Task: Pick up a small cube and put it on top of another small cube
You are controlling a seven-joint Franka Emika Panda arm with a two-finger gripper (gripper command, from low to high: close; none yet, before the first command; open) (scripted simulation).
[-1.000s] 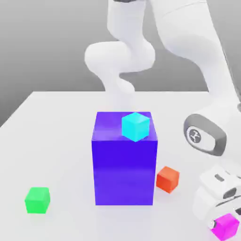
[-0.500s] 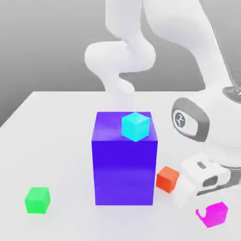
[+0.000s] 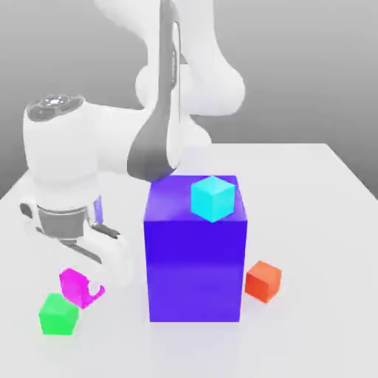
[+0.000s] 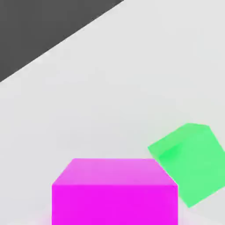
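My gripper (image 3: 83, 286) is shut on the small magenta cube (image 3: 74, 284) and holds it just above the table, at the exterior view's left of the big blue-violet block (image 3: 195, 258). The small green cube (image 3: 58, 314) rests on the table close beside and slightly in front of the held cube. In the hand view the magenta cube (image 4: 115, 192) sits large between the fingers, with the green cube (image 4: 190, 161) lying on the table beyond it, off to one side.
A cyan cube (image 3: 213, 198) sits on top of the blue-violet block. A small orange-red cube (image 3: 263, 280) lies on the table at the block's right in the exterior view. The white arm's links hang over the block's left side.
The gripper closed on the magenta cube at the exterior view's front right, lifted it, and carried it across in front of the block to the left, beside the green cube.
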